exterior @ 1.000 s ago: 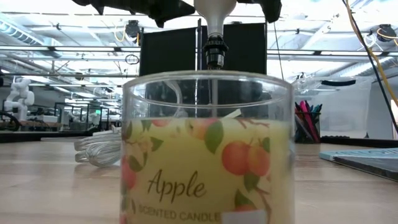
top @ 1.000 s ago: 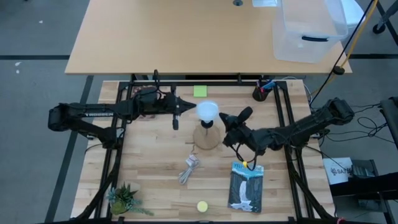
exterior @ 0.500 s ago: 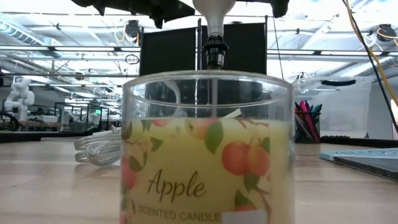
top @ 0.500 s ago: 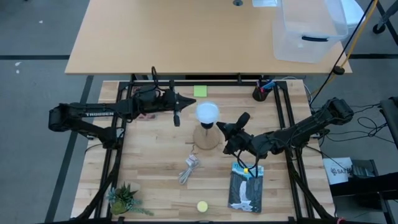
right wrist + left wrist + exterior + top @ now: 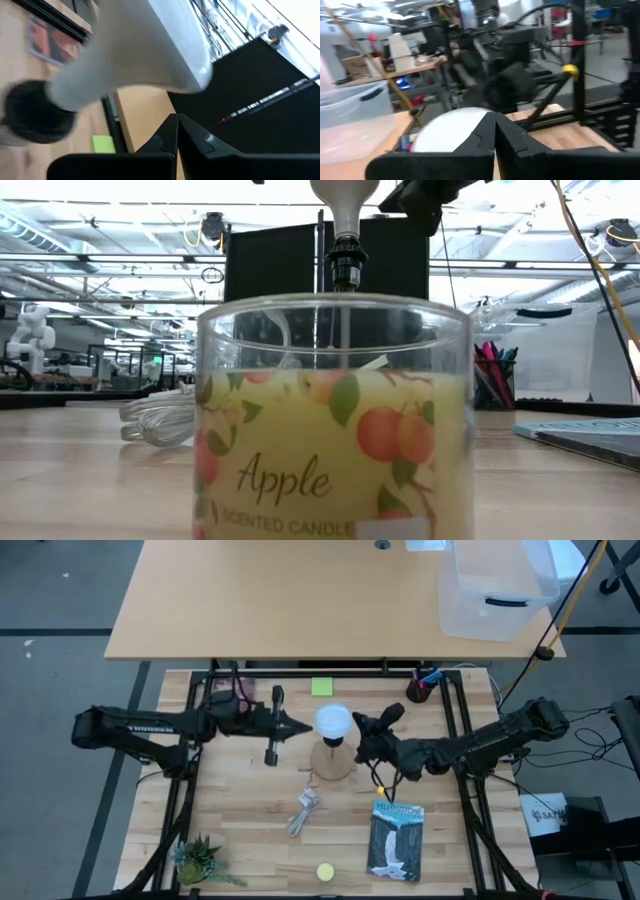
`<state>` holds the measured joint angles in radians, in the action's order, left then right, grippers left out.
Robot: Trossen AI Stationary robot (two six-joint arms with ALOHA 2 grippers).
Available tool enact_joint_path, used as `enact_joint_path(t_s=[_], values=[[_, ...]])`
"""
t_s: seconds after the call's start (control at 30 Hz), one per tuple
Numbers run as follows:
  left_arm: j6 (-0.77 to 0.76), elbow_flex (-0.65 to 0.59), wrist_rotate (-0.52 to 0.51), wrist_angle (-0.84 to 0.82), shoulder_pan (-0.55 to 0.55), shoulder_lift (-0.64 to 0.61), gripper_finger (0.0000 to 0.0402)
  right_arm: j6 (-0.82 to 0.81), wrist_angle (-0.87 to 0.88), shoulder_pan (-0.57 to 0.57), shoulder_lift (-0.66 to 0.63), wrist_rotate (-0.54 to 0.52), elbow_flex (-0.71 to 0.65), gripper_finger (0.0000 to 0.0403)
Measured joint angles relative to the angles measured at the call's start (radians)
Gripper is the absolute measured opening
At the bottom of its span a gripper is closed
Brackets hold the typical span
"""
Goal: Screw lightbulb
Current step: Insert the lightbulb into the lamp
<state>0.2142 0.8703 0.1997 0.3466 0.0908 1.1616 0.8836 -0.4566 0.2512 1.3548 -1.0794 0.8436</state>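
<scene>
One lightbulb [image 5: 333, 721] was seen standing upright in the black socket of the wooden base [image 5: 333, 762], near the middle of the table [image 5: 250, 830]. It was held by nothing. The left gripper [image 5: 300, 724] had been pulled back a little and was closed, just beside the bulb. The right gripper [image 5: 362, 726] had been brought closer on the other side, closed too. The screwing was likely almost done.

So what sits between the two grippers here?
In the high view, the lightbulb, seated in the wooden base, sits between the left gripper and the right gripper, both shut.
</scene>
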Motion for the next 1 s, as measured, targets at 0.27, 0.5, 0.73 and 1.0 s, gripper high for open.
enact_joint_path(t_s=[0.27, 0.5, 0.73, 1.0], values=[[0.001, 0.0, -0.048, -0.028, -0.031, 0.043, 0.0, 0.149, -0.141, -0.048, -0.004, 0.01, 0.0, 0.0], [-0.026, 0.0, -0.105, -0.043, -0.02, 0.075, 0.0, 0.192, -0.139, -0.031, -0.005, 0.055, 0.0, 0.0], [-0.049, 0.0, -0.122, -0.067, 0.012, 0.075, 0.0, 0.223, -0.136, 0.005, -0.007, 0.024, 0.0, 0.0], [-0.058, -0.001, -0.163, -0.087, 0.067, 0.076, 0.0, 0.186, -0.104, 0.059, -0.008, 0.041, 0.001, 0.0]])
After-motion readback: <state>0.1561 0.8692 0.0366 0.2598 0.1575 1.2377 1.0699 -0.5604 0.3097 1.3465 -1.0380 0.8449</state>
